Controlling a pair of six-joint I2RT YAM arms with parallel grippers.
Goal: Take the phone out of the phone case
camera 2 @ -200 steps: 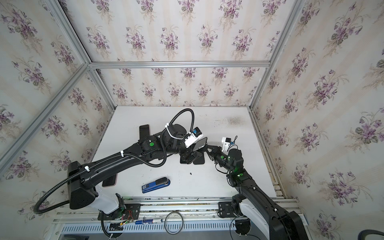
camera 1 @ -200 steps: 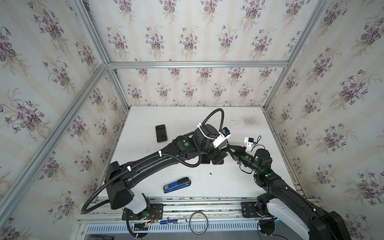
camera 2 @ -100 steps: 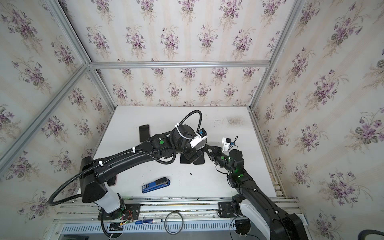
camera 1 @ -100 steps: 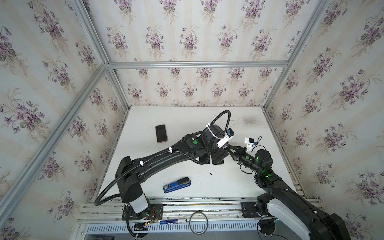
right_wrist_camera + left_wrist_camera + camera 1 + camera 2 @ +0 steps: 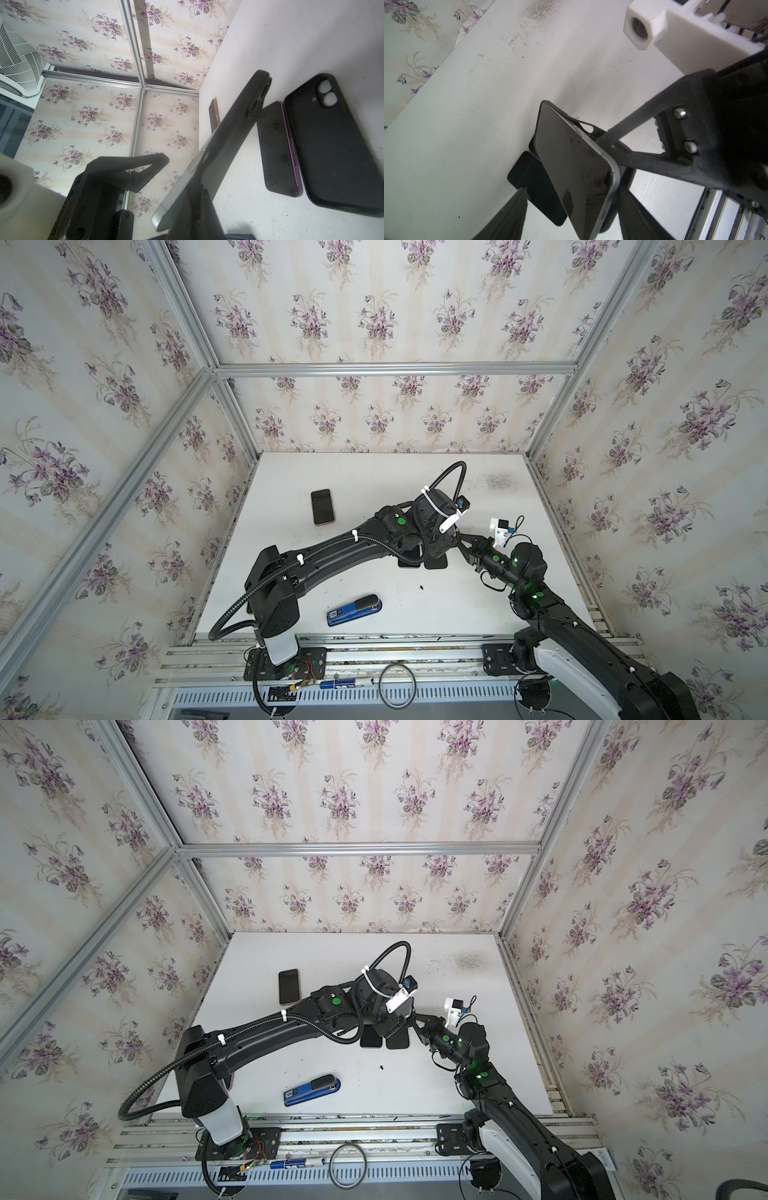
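Our right claw (image 5: 609, 148) is clenched on the case (image 5: 234, 128). It grips one long side and holds the case tilted above the table (image 5: 467, 104). We see the phone (image 5: 571, 155) partly out of the case. Near this claw its silver edge and one corner are free, while its far end sits inside the rim. The dark screen is turned toward the left claw (image 5: 572, 190). That claw is released, and its fingers (image 5: 517, 207) stand on both sides of the phone's near end. One finger is clear of the phone; for the other we cannot tell if it touches. Under the held phone a purple phone (image 5: 278, 149) lies flat on the table, with an empty case (image 5: 332, 145) just beside it. In a top view a third phone (image 5: 322, 507) lies well apart from both claws, beyond the left arm. A stapler (image 5: 354, 610) also lies apart from them, toward the arm bases.
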